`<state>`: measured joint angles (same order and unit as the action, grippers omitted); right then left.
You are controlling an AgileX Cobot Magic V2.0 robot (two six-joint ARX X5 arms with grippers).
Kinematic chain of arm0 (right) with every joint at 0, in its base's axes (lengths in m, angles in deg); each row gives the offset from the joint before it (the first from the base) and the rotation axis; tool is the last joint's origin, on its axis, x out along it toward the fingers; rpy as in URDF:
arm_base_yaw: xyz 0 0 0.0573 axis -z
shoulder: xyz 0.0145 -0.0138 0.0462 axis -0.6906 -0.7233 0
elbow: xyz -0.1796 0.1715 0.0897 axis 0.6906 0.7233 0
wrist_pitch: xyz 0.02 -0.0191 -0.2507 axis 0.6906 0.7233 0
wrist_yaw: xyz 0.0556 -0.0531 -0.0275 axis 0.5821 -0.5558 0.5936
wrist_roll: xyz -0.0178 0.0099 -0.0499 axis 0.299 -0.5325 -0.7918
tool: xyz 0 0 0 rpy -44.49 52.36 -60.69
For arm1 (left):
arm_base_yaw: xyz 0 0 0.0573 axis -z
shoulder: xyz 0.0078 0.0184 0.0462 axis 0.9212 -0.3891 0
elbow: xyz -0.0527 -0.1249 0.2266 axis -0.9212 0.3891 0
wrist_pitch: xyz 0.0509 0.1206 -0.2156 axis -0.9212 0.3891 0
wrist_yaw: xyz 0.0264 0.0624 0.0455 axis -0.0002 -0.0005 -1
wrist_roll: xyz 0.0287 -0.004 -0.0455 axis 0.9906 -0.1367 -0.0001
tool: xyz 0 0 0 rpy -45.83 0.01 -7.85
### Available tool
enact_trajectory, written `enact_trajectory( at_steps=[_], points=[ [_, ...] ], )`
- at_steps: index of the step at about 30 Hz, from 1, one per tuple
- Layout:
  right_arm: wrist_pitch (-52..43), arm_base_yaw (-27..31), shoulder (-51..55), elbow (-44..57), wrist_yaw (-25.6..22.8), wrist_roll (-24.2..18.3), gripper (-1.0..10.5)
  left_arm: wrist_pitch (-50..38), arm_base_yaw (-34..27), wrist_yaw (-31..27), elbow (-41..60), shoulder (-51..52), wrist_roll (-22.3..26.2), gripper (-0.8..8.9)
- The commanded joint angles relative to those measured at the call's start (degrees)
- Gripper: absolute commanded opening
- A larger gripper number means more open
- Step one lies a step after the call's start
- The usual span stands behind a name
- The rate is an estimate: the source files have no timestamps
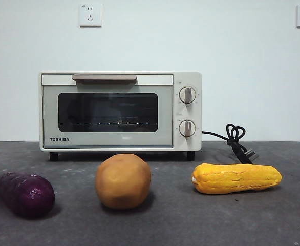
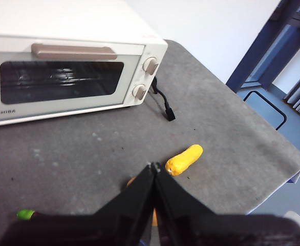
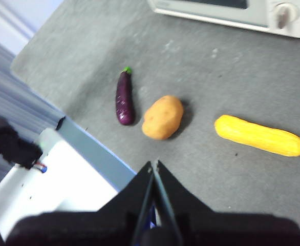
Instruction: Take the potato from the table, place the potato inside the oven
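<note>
2 grippers, left (image 2: pixel 154 169) and right (image 3: pixel 153 166), hang clenched and empty above the table (image 1: pixel 273 220). Nothing is begun: the potato (image 1: pixel 123 181) sits before the shut Toshiba oven (image 1: pixel 120 111), between eggplant (image 1: pixel 25 194) and yellow squash (image 1: pixel 236 178). Next, I judge, a gripper must release and descend onto it.

This looks like a lab or test room rather than a home kitchen. A cream-white boxy Toshiba toaster oven (image 1: pixel 120 111) sits on a flat dark grey mottled table (image 1: pixel 273 215) against a bare white wall (image 1: pixel 191 36). Two white wall sockets (image 1: pixel 90 15) sit high on that wall, and blue-framed doorways (image 2: pixel 273 46) open off the table's right end.
</note>
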<state>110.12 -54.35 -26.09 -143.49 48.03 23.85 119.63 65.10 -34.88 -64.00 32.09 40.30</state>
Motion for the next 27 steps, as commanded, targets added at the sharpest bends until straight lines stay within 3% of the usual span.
enact_trajectory(
  at_steps=[1,4,8,9,10,19,27],
  points=[
    [-0.2,-1.29,0.09,-0.15,0.31,-1.42,0.1,0.09,0.24,0.48,-0.2,0.11,1.27,-0.08],
    [-0.24,-2.12,0.09,-0.15,0.28,-0.61,0.6,0.09,0.22,0.48,-0.2,0.11,1.27,-0.08],
    [-0.26,-2.16,0.09,-0.15,0.28,1.7,5.5,0.09,0.22,0.48,-0.2,0.11,1.27,-0.08],
    [-0.26,-2.16,0.09,-0.15,0.28,1.92,6.6,0.09,0.22,0.48,-0.2,0.11,1.27,-0.08],
    [-0.28,-2.16,0.09,-0.15,0.26,2.23,6.9,0.09,0.22,0.48,-0.2,0.11,1.27,-0.08],
    [-0.52,-2.16,-0.17,-0.15,0.31,2.71,6.9,-0.46,0.22,0.46,-0.2,0.11,1.27,-0.08],
    [-0.55,-2.21,-0.68,-0.15,0.31,3.1,6.9,-8.96,0.37,0.48,-0.24,-5.55,0.98,-0.08]
  ],
)
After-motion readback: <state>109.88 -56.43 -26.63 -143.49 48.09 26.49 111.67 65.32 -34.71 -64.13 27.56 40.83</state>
